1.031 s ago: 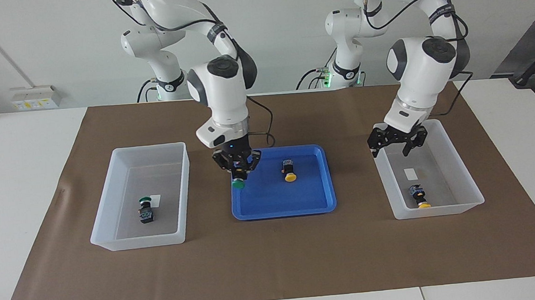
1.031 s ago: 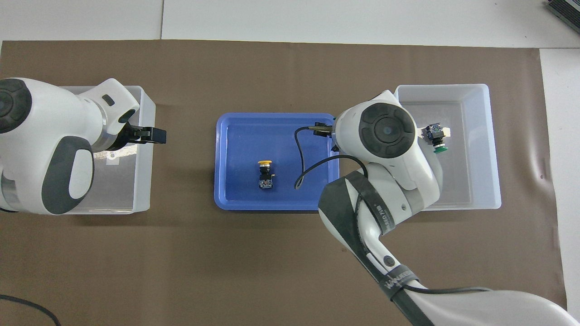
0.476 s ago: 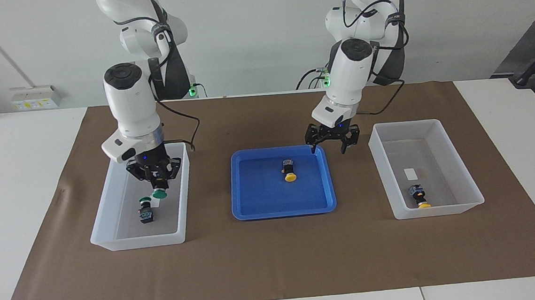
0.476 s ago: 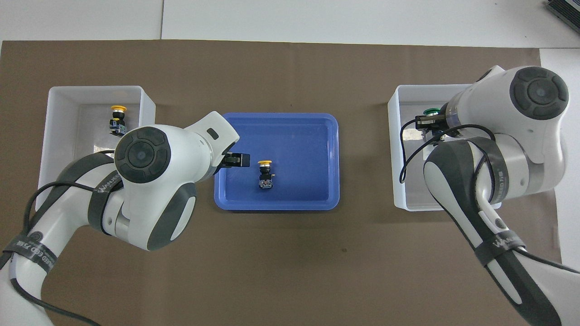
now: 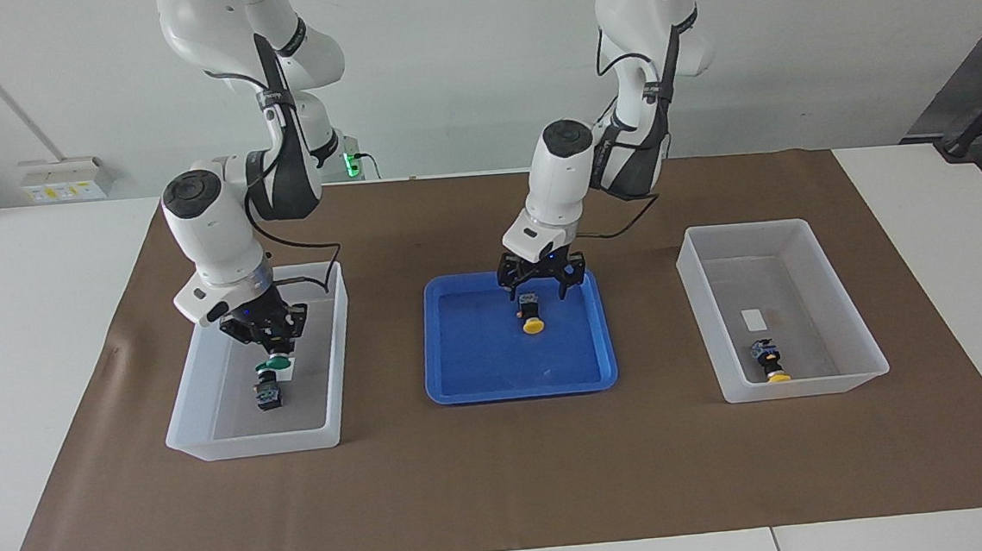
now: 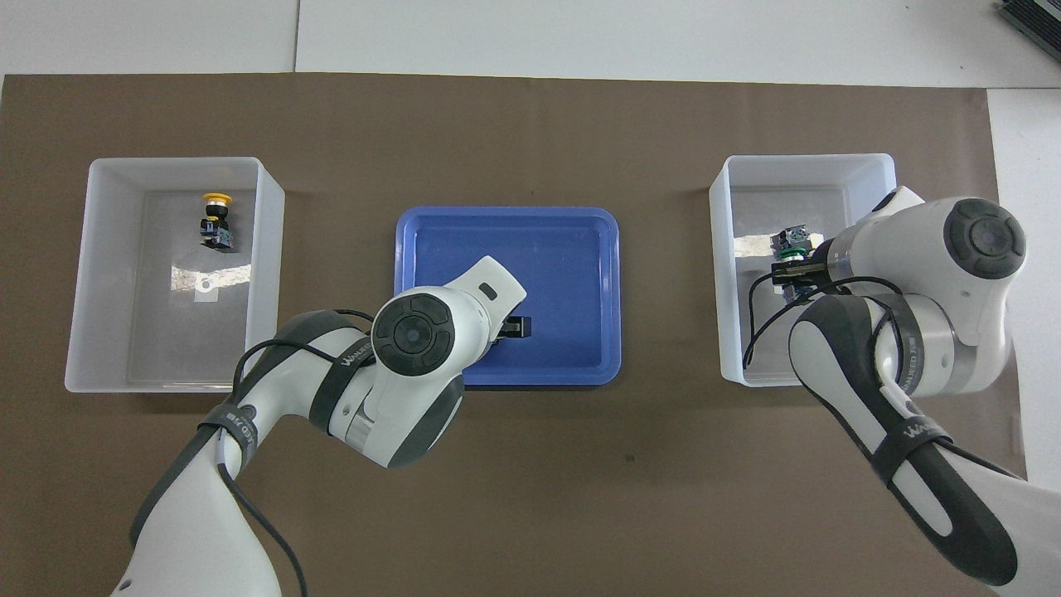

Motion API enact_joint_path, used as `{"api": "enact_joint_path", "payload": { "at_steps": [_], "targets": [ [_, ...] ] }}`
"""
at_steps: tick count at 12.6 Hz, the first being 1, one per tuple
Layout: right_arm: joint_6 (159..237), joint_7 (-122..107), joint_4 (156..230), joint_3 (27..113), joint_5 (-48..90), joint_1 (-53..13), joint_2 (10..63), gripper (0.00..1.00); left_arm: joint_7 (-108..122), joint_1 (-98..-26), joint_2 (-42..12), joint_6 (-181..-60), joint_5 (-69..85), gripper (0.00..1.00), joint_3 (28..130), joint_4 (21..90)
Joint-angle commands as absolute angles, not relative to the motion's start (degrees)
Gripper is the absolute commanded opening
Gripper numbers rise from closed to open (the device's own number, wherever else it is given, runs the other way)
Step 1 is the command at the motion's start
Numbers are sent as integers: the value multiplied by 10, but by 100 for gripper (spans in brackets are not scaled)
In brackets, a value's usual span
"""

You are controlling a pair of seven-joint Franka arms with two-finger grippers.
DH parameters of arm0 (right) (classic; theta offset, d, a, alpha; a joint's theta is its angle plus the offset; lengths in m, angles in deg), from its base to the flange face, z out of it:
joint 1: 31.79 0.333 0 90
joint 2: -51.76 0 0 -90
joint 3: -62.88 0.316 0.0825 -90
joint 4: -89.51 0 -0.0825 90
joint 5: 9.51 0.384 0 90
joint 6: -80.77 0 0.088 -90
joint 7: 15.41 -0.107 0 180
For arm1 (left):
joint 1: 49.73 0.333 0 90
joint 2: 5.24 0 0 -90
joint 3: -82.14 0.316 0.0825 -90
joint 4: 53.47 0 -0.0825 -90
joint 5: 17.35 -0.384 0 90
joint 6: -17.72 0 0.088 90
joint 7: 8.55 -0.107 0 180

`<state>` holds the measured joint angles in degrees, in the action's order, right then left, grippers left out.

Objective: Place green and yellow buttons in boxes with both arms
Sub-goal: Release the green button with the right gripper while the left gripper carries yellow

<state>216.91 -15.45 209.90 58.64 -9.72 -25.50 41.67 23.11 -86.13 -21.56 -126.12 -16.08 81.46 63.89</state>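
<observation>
Two jobs at once, both hinging on the blue tray [image 5: 481, 384]. In the clear box [image 5: 209, 442] beside the tray toward the right arm's end: right end effector [image 5: 276, 346] pressed together on a green button [image 5: 276, 362], cap pointing sideways, sunk low between the walls and just beside the second green button [image 5: 268, 396] lying on the box floor. Contact with the floor not readable from here. For a clean release, lower until the button is about to rest, keep clear of the lying button, then spread the fingers slowly and lift straight up without dragging the piece along or nudging its neighbour. No dropping from height, given a round cap likely to roll or bounce toward a wall. In the tray itself: left end effector [image 5: 542, 282] spread wide, hanging right over the black body of a yellow button [image 5: 531, 316] lying on the tray floor. Before closing, centre the fingers on the black body rather than the rounded cap, come down far enough to straddle it without pressing into the tray, then pinch firmly and rise vertically past the rim. Destination by colour, judging from the layout: the other clear box [image 5: 810, 387] beside the tray toward the left arm's end, already holding one yellow button [image 5: 769, 362]. Worth aiming for a bare patch of its floor.
</observation>
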Motion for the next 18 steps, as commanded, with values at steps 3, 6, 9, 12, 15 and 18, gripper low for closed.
{"api": "enact_joint_path", "payload": {
  "at_steps": [3,6,9,12,15,18],
  "targets": [
    [2196,-147,2137,595,-79,-263,440,100,246,-873,-240,-1275,-167,36,826,632],
    [2185,-151,2104,594,-79,-262,442,100,262,-872,-232,-1240,-167,0,826,625],
    [2120,-200,2049,593,-81,-256,462,100,256,-850,-166,-1167,-167,0,831,623],
    [2003,-238,1969,592,-89,-261,486,100,213,-787,-119,-1142,-167,0,831,620],
    [1911,-241,1904,590,-91,-276,514,100,141,-703,-127,-1141,-168,0,830,588],
    [1769,-240,1810,591,-106,-284,513,100,-4,-619,-133,-1152,-167,0,829,581]
  ]
}}
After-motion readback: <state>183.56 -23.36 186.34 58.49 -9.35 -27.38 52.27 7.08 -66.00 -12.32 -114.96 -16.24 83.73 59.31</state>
